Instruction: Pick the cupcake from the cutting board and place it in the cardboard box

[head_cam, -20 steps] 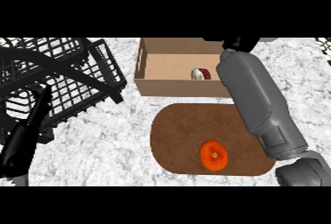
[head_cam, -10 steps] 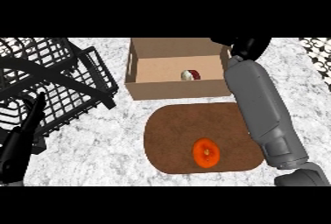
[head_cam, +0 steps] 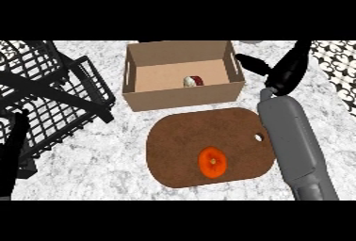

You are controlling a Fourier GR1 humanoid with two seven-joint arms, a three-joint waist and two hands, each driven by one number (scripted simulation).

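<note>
One cupcake (head_cam: 194, 81) now in cardboard box (head_cam: 182, 98), right hand (head_cam: 285, 70) released, withdrawn.

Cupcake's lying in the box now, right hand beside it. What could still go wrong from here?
1. The right hand sits close to the cardboard box right wall; pulling back could nudge the box.
2. The right forearm lies along the cutting board edge and might drag it and the orange item.
3. The cupcake appears tipped and could roll.
</note>
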